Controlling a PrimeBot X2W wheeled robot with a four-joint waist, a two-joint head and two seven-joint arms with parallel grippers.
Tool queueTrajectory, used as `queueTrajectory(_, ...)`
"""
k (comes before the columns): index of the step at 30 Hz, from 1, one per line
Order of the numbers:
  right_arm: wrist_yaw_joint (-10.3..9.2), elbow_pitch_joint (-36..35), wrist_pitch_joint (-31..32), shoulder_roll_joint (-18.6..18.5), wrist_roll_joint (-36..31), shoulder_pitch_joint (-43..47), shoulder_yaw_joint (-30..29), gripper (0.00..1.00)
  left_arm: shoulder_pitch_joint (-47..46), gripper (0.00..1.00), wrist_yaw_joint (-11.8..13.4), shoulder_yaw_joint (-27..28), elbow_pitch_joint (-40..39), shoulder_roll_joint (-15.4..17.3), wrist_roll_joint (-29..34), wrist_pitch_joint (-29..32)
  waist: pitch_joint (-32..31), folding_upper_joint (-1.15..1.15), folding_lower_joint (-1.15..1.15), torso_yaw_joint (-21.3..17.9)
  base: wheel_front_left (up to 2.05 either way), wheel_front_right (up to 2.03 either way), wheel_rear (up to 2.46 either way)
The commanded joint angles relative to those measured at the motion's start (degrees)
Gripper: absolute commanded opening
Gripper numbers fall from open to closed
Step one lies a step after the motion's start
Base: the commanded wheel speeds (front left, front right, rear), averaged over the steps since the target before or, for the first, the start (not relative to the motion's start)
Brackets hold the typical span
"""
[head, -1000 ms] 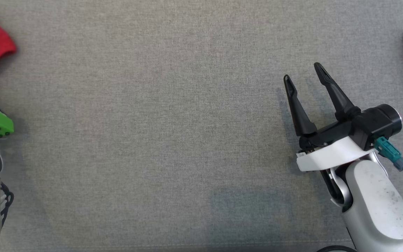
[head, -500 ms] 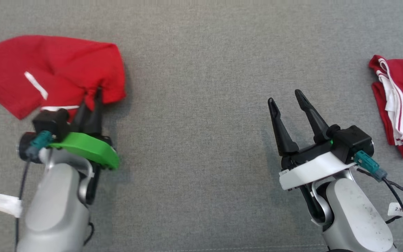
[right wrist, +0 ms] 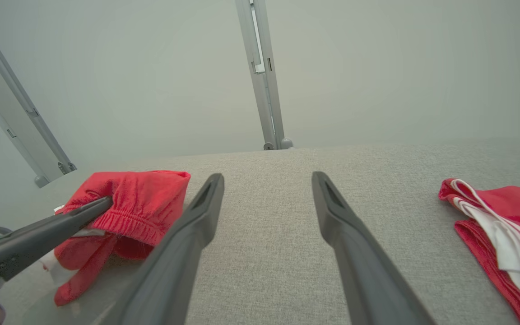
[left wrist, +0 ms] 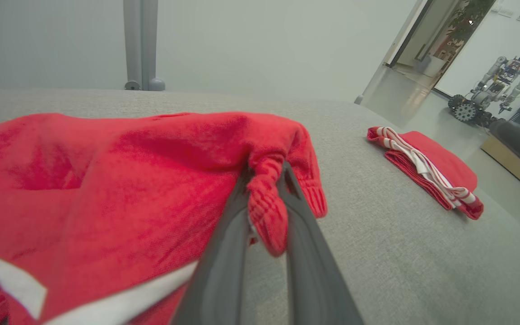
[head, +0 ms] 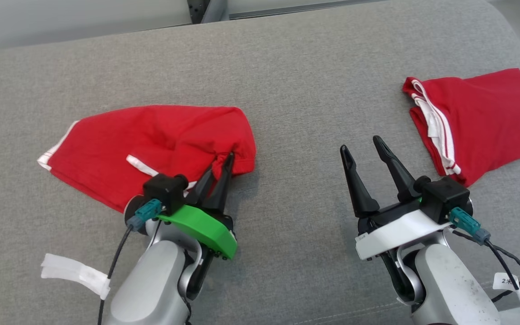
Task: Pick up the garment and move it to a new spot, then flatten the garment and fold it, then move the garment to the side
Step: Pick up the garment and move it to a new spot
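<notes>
We take this as the first step: carrying the garment (head: pixel 151 135) to a new spot. It lies crumpled on the left half of the grey surface (head: pixel 296 90), and most of the cloth rests flat. Our left gripper (head: pixel 222 163) holds its right-hand edge. The fingers (left wrist: pixel 224 253) are drawn narrow on a small bunch of red cloth, which sticks out between them in the left wrist view. Our right gripper (head: pixel 360 143) hangs over bare surface near the middle-right with its fingers (right wrist: pixel 183 243) spread wide and nothing between them.

To do this well, we should keep the pinch firm, because only a small fold is caught and it could slip under the drag of the cloth behind it. Raising the left arm before moving sideways would let the cloth hang free and not rub along the surface. The bare stretch between the two arms looks like the best place to put it down. That spot is well away from the folded red garment (head: pixel 476 113) at the far right, which we should not disturb. The right arm should stay clear of the path, ready to take a second edge when flattening starts.
</notes>
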Motion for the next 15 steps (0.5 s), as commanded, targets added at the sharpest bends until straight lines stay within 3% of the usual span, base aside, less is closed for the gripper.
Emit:
queueTrajectory(1,-0.09,0.20,0.00,-0.07,0.33,0.44,-0.10,1.00,0.95,0.00,0.06,-0.71,-0.20,-0.44,-0.45,0.01,-1.16,0.00,0.00,-2.04,0.00,0.00,0.00)
queueTrajectory(6,-0.08,0.79,0.00,0.08,0.21,0.86,-0.68,1.00,1.84,0.01,0.05,-2.43,-0.98,-0.50,-0.92,0.01,-1.90,0.00,0.00,-2.26,0.00,0.00,0.00)
queueTrajectory(8,-0.08,1.09,0.00,0.14,0.17,1.12,-0.98,1.00,2.21,1.00,0.05,-1.87,-1.47,-0.59,-0.73,0.01,-2.40,0.00,0.00,-1.95,0.00,0.00,0.00)
queueTrajectory(15,-0.08,1.89,0.00,0.23,0.70,1.92,-1.89,1.00,6.66,1.00,0.05,8.96,-5.72,0.17,3.02,0.01,-4.87,0.00,0.00,-0.27,0.00,0.00,0.00)
